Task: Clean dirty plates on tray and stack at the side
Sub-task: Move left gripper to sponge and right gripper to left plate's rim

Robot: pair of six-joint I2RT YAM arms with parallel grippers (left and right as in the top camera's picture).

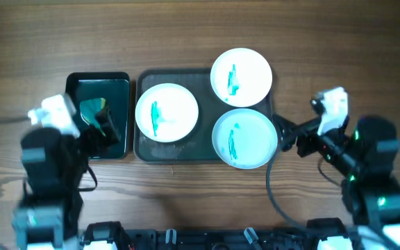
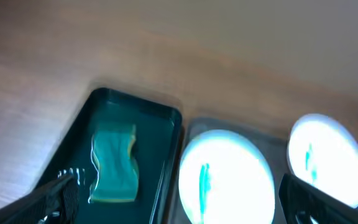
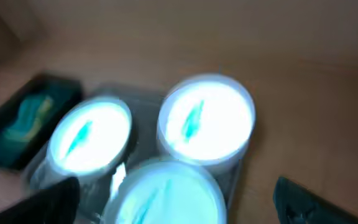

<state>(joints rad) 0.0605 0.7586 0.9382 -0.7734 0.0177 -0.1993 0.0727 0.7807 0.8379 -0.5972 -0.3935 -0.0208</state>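
Note:
Three white plates lie on a dark grey tray (image 1: 186, 150), each smeared with teal: one on the left (image 1: 167, 112), one at the back right (image 1: 240, 76), one at the front right (image 1: 244, 138). A teal and yellow sponge (image 1: 92, 109) lies in a black tub (image 1: 121, 97) left of the tray. My left gripper (image 1: 107, 128) hovers over the tub, open and holding nothing; its wrist view shows the sponge (image 2: 114, 165) and the left plate (image 2: 225, 177) ahead. My right gripper (image 1: 288, 136) stands open just right of the front right plate (image 3: 166, 193), holding nothing.
The tub and tray sit side by side on a wooden table (image 1: 200, 35). Bare wood lies behind the tray, in front of it and to its right (image 1: 325, 62). A black cable (image 1: 273, 194) runs along the front beside the right arm.

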